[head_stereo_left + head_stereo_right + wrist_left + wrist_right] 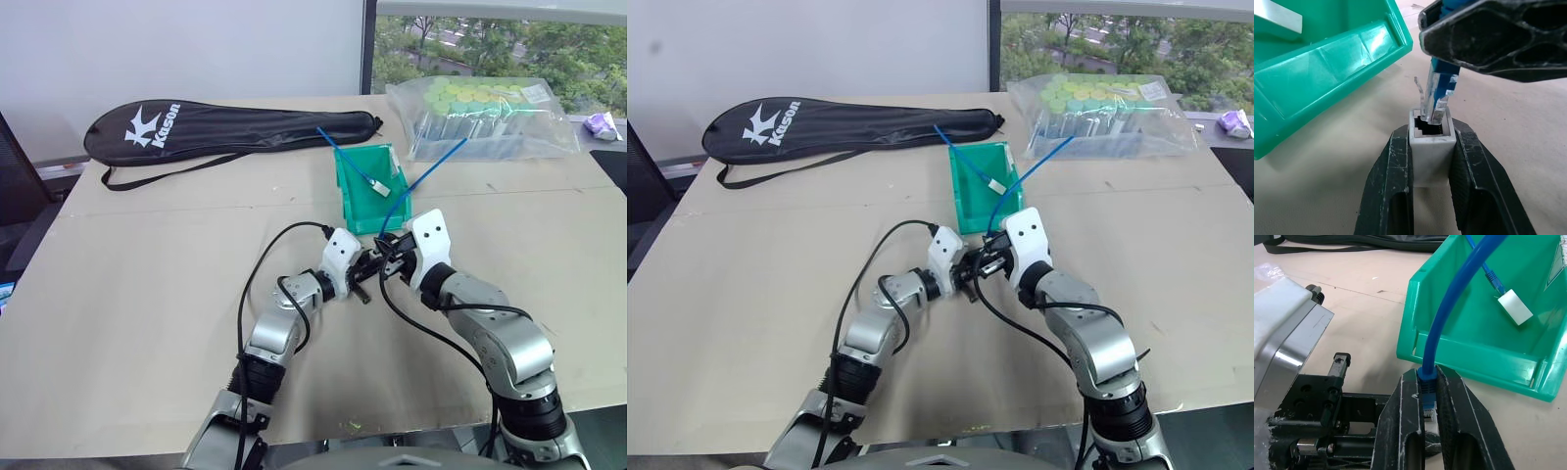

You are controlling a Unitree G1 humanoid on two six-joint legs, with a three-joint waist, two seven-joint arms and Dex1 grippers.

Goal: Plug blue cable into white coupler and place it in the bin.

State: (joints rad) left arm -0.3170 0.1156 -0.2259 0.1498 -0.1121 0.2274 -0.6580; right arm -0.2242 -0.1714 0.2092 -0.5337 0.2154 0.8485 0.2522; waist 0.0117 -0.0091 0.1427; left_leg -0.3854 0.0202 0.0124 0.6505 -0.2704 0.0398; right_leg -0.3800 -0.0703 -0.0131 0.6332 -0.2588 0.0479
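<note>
Two grippers meet just in front of the bin (364, 196): my left gripper (1432, 161) is clamped on the white coupler (1431, 142), socket facing the plug, and my right gripper (1430, 406) is pinched on the blue cable (1449, 318) just behind its clear plug. The plug tip sits at the socket mouth, slightly tilted, so I judge the next push must run straight along the coupler's axis.

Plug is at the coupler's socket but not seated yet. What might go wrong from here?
1. The clear plug meets the coupler at a slant, its tip just at the socket mouth; pushing now may jam it or bend the latch tab.
2. The left pincer grips only the coupler's sides, so a push could slide it back between the fingers.
3. The cable arches over the bin, which already holds another cable; it may snag.
</note>
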